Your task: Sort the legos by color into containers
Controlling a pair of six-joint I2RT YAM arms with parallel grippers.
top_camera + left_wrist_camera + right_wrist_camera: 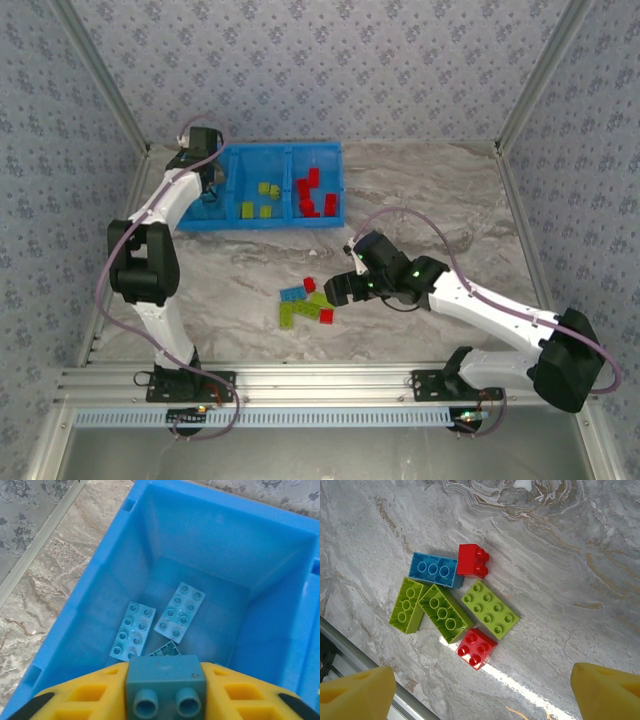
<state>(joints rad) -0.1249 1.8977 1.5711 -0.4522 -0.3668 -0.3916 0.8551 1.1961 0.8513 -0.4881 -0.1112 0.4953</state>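
My left gripper [166,692] is opening to let go of a light blue brick [166,680], held over the left bin [100,595] of the blue containers [232,222]. Two light blue plates [134,630] [180,612] and a partly hidden third piece lie on that bin's floor. The middle bin holds lime green bricks [262,198] and the right bin holds red bricks [315,195]. My right gripper [480,695] hangs open above a loose pile on the table: a blue brick [434,570], two red bricks [472,561] [476,648] and three green ones [490,609]. From above, the right gripper [340,288] is just right of the pile [305,303].
A metal rail [320,380] runs along the near table edge, close to the pile, and shows at the corner of the right wrist view [350,650]. Patterned walls and frame posts enclose the marble table [450,210], which has free room on the right.
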